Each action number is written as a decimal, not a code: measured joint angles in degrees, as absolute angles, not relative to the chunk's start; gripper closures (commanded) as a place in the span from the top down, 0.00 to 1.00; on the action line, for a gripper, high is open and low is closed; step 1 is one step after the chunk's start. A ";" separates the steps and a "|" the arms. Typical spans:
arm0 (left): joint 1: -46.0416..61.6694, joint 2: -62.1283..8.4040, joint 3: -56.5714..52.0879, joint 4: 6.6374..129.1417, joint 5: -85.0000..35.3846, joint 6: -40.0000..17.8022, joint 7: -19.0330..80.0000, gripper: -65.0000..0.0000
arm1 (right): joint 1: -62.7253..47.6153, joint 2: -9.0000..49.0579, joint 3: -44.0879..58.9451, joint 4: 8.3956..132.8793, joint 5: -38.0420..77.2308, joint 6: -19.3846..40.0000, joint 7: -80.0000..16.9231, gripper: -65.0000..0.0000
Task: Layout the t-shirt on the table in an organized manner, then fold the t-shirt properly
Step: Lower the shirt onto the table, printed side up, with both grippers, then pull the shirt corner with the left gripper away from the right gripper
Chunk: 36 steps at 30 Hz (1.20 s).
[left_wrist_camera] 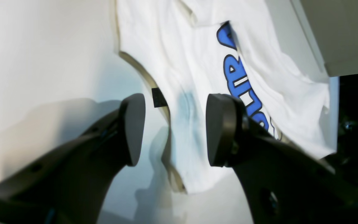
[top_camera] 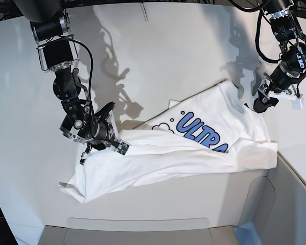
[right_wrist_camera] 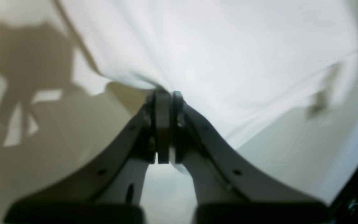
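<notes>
On the left of the base view, the right tool (top_camera: 94, 137) is pinched on the hem end of the white cotton t-shirt with blue bubble lettering (top_camera: 194, 148). The shirt lies crumpled and skewed on the smooth white worktop (top_camera: 158, 61); laying out is judged barely begun, folding untouched. At right, the left tool (top_camera: 261, 102) hangs spread, holding nothing, beside the collar.

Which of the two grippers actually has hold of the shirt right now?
The right gripper: its jaws are pinched shut on the t-shirt edge. The left gripper hangs open above the collar, touching nothing.
</notes>
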<state>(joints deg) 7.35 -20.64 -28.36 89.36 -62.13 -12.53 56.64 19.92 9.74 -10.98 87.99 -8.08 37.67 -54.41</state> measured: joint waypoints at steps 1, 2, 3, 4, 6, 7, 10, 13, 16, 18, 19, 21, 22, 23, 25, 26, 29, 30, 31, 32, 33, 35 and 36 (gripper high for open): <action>7.27 -20.67 -28.34 90.32 -62.26 -12.69 57.32 0.46 | 19.84 9.41 -10.26 89.91 -7.68 37.71 -54.24 0.00; 7.16 -20.69 -28.34 91.72 -62.30 -12.73 58.48 0.46 | 19.64 9.15 -9.93 91.90 -7.68 37.71 -54.24 0.00; 6.85 -20.75 -28.34 93.06 -62.59 -12.82 60.20 0.46 | 19.64 9.19 -9.91 93.27 -7.46 37.71 -54.26 0.00; 6.59 -20.75 -28.34 94.21 -62.61 -12.86 61.58 0.46 | 19.66 9.23 -9.82 94.13 -7.55 37.71 -54.24 0.00; 6.33 -19.75 -28.29 96.71 -62.59 -12.91 63.09 0.46 | 19.70 9.32 -9.52 94.72 -7.73 37.71 -54.26 0.00; 6.37 -19.31 -28.27 97.60 -62.65 -12.91 63.57 0.46 | 19.75 9.32 -9.52 94.67 -7.73 37.71 -54.33 0.00; 6.02 -18.72 -27.86 98.83 -62.57 -13.23 66.54 0.46 | 19.68 7.66 -8.34 94.65 -7.92 37.74 -55.11 0.00; 3.90 -19.73 -22.59 98.85 -60.80 -12.97 67.00 0.46 | 19.70 4.45 -4.27 94.70 -7.77 37.74 -54.85 0.00; 3.33 -18.94 -18.46 99.02 -56.53 -13.13 66.89 0.46 | 19.90 3.46 -1.43 94.74 -7.81 37.76 -54.68 0.00; 3.55 -17.23 -18.04 98.94 -53.67 -12.99 67.33 0.46 | 20.43 3.70 -1.21 94.74 -8.51 37.76 -55.13 0.00; 3.86 -16.88 -18.37 98.94 -52.86 -13.02 67.33 0.46 | 20.71 3.75 -1.10 94.72 -8.80 37.78 -55.13 0.00; 4.36 -16.80 -21.04 98.94 -51.57 -13.30 67.72 0.47 | 20.80 3.60 -1.08 94.76 -8.43 37.76 -55.09 0.00; 4.47 -16.86 -23.07 98.94 -50.72 -13.19 67.64 0.47 | 20.75 3.44 -1.13 94.76 -8.34 37.76 -55.09 0.00; 4.97 -17.30 -25.28 98.94 -50.41 -12.86 67.22 0.47 | 20.71 3.27 -1.30 94.74 -8.34 37.76 -55.11 0.00; 6.44 -17.47 -29.08 98.96 -50.41 -12.91 67.26 0.51 | 20.67 3.27 -1.34 94.74 -7.88 37.76 -55.07 0.00; 7.25 -17.43 -30.30 98.94 -50.09 -12.86 67.40 0.53 | 20.69 3.31 -1.28 94.74 -7.92 37.76 -55.09 0.00; 8.75 -17.26 -30.63 98.89 -49.93 -12.88 69.21 0.59 | 20.64 3.33 -0.99 94.74 -7.94 37.76 -55.11 0.00; 8.75 -17.06 -30.44 98.89 -50.00 -12.88 70.28 0.59 | 20.64 3.33 -1.02 94.74 -7.94 37.74 -55.09 0.00; 8.73 -16.73 -30.33 98.89 -50.11 -12.93 70.74 0.59 | 20.67 3.31 -1.02 94.74 -7.94 37.76 -55.09 0.00; 8.58 -16.21 -30.33 98.89 -50.19 -12.93 70.78 0.59 | 20.69 3.31 -1.02 94.74 -7.94 37.76 -55.09 0.00; 8.56 -15.86 -30.33 98.89 -50.15 -13.26 71.20 0.59 | 20.78 3.31 -1.10 94.74 -7.92 37.76 -55.11 0.00; 8.56 -15.35 -30.30 98.89 -50.57 -13.37 72.60 0.59 | 20.86 3.31 -1.17 94.74 -7.92 37.74 -55.09 0.00; 8.47 -14.96 -29.78 98.89 -50.48 -13.34 72.62 0.59 | 20.84 3.29 -1.17 94.74 -7.94 37.76 -55.09 0.00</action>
<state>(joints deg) 8.47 -14.96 -29.78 98.89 -50.48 -13.34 72.62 20.84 3.29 -1.17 94.74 -7.94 37.76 -55.09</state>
